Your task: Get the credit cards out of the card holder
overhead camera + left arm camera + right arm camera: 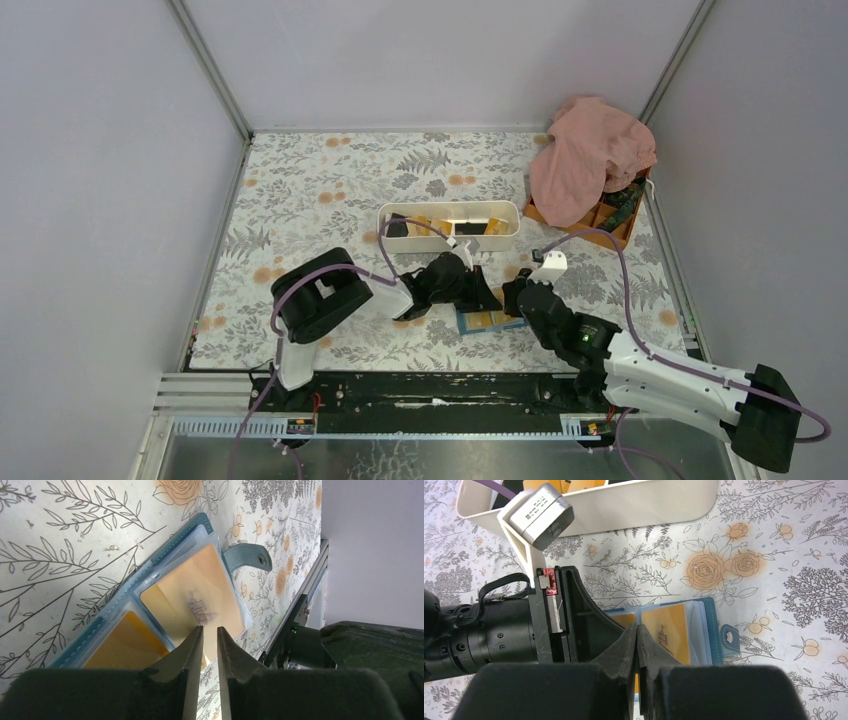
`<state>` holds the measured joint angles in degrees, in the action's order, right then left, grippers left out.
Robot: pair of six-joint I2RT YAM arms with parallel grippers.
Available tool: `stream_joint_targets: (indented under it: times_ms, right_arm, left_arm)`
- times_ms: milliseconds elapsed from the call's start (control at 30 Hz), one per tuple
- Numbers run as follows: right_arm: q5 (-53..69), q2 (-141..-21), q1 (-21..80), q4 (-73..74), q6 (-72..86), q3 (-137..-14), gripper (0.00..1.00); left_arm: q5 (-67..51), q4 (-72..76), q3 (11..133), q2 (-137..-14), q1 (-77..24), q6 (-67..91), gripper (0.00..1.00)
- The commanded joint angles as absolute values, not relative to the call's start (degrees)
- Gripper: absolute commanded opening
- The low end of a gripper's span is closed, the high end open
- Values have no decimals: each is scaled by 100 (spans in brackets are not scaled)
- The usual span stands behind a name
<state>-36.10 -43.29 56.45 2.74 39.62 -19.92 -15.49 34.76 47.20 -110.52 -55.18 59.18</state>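
Observation:
The blue card holder [487, 321] lies open on the floral cloth, with orange-yellow credit cards [480, 319] in its clear sleeves. In the left wrist view its blue edge [165, 550] and two orange cards [190, 590] show. My left gripper [210, 628] is over the near edge of one sleeved card, its jaws a narrow gap apart with nothing seen held. My right gripper [638, 626] is shut, tips together at the holder's [712, 630] middle fold beside an orange card [669, 630]. In the top view both grippers, left [485, 296] and right [514, 292], meet over the holder.
A long white tray [449, 226] behind the holder has orange and black cards in it, also in the right wrist view [624, 510]. An orange compartment box [600, 215] under a pink cloth [590, 155] stands at the back right. The holder's strap [729, 639] sticks out sideways.

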Motion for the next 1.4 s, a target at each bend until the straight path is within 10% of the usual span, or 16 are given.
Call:
stream_joint_targets:
  times_ms: [0, 967, 1200, 1367]
  right_arm:
    - [-3882, -4260, 5661, 359, 4032, -1912, 6]
    - [-2564, -5839, 4526, -684, 4388, -1326, 7]
    - [-2517, -5500, 4526, -442, 4356, -1251, 7]
    - [-2425, -5357, 4526, -436, 4367, -1189, 7]
  left_arm:
    - [-1560, 3675, 4923, -11185, -5555, 5924, 24]
    - [-838, 3580, 3753, -9984, -5500, 5653, 31]
    - [-347, 4636, 3076, -9920, -5511, 6068, 68]
    - [-30, 4977, 2975, -10025, -5527, 6061, 70]
